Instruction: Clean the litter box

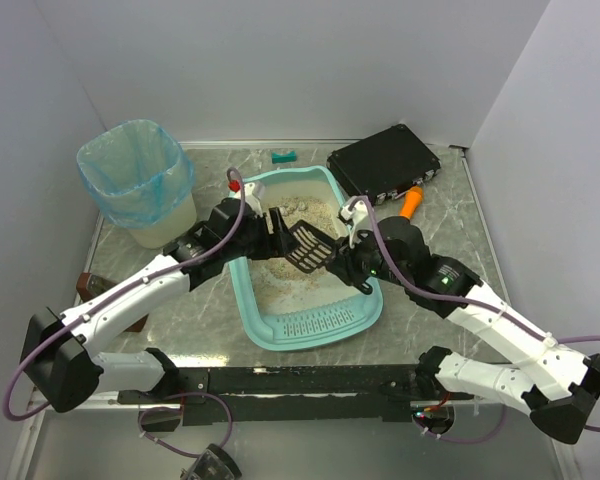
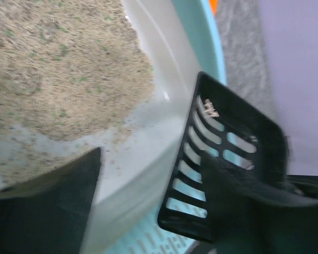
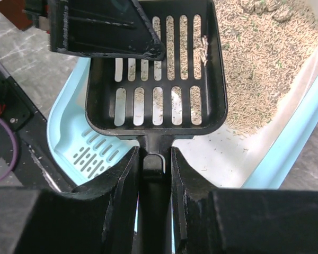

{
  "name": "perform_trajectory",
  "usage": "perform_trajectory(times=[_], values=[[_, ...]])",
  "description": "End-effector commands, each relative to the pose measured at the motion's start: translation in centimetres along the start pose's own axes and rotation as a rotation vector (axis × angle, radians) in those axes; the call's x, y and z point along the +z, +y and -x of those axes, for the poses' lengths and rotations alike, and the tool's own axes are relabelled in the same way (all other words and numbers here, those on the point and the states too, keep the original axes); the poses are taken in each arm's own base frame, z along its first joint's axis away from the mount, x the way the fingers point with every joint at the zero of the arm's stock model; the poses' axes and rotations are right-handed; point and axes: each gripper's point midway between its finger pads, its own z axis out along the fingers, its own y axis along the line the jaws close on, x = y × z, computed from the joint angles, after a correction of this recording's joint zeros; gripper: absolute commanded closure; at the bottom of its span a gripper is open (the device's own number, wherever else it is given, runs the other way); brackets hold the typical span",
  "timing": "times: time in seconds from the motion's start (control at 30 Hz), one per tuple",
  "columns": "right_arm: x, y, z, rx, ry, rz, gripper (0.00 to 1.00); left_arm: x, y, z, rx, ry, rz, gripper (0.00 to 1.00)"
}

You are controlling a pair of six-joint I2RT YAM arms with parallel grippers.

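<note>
The teal litter box (image 1: 246, 290) with a cream inner wall lies mid-table, beige litter (image 1: 295, 215) heaped at its far end; it also shows in the left wrist view (image 2: 148, 100) and the right wrist view (image 3: 69, 132). My right gripper (image 3: 152, 177) is shut on the handle of a black slotted scoop (image 3: 156, 79) and holds it over the box. A small clump (image 3: 203, 46) lies in the scoop. My left gripper (image 2: 148, 211) is open, and one of its fingers (image 3: 106, 29) lies over the scoop's far corner. In the top view the scoop (image 1: 306, 246) lies between the left gripper (image 1: 276, 228) and the right gripper (image 1: 342, 256).
A white bin with a blue bag (image 1: 140, 182) stands at the back left. A black case (image 1: 385, 162) lies at the back right, with an orange object (image 1: 412, 202) beside it. A small teal piece (image 1: 283, 156) lies behind the box. A brown object (image 1: 88, 285) sits at the left edge.
</note>
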Motion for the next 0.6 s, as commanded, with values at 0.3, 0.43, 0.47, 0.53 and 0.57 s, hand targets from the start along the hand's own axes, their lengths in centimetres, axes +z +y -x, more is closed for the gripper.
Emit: perform_trajectory(times=[0.3, 0.43, 0.47, 0.53, 0.57], values=[[0.4, -1.4, 1.6, -0.016, -0.051, -0.089, 0.79, -0.6, -0.8, -0.2, -0.194, 0.019, -0.129, 0.99], [0.2, -2.1, 1.9, 0.057, -0.064, -0.146, 0.50, -0.3, 0.4, 0.3, -0.268, -0.009, -0.097, 0.99], [0.2, -2.3, 2.2, 0.085, -0.077, -0.162, 0.39, -0.3, 0.5, 0.2, -0.295, -0.010, -0.100, 0.99], [0.0, -2.2, 2.6, 0.109, -0.096, -0.162, 0.18, -0.4, 0.6, 0.6, -0.325, -0.019, -0.117, 0.99], [-0.1, -2.4, 2.9, 0.159, -0.111, -0.182, 0.00, -0.5, 0.6, 0.7, -0.342, -0.027, -0.130, 0.99]])
